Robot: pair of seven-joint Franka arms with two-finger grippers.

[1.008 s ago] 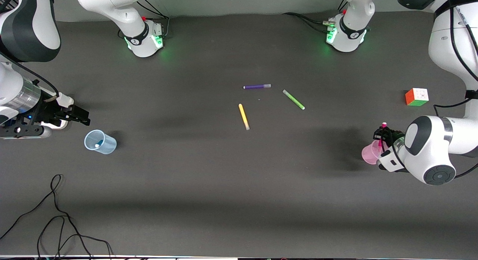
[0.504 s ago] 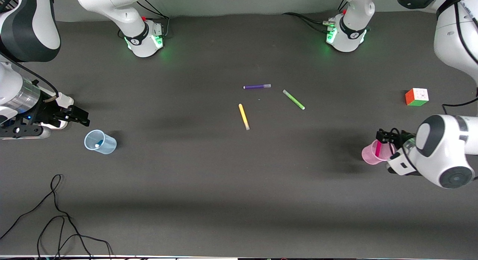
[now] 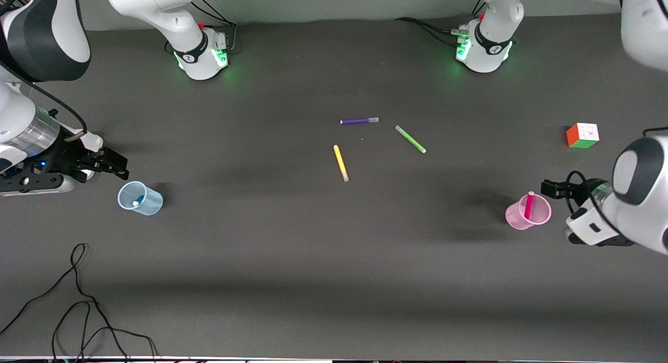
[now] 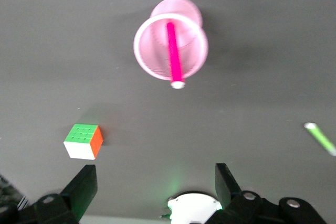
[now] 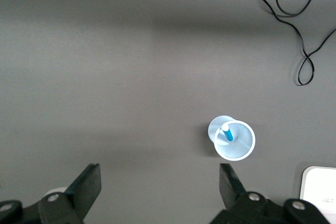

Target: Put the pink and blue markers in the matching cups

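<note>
Status, both placements apparently done: pink marker (image 3: pixel 529 205) leaning in pink cup (image 3: pixel 540 218), blue marker (image 5: pixel 227 132) in blue cup (image 3: pixel 151 203); left gripper (image 3: pixel 554 188) at the pink cup's 2 o'clock, right gripper (image 3: pixel 114 165) at the blue cup's 11 o'clock, both spread and empty.

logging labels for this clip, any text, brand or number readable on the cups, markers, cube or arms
None can be read.
Pink cup, blue cup, their markers: no print shows.
Cube: colored stickers only.
Base collars of both arms: dark marks, too small to read.
</note>
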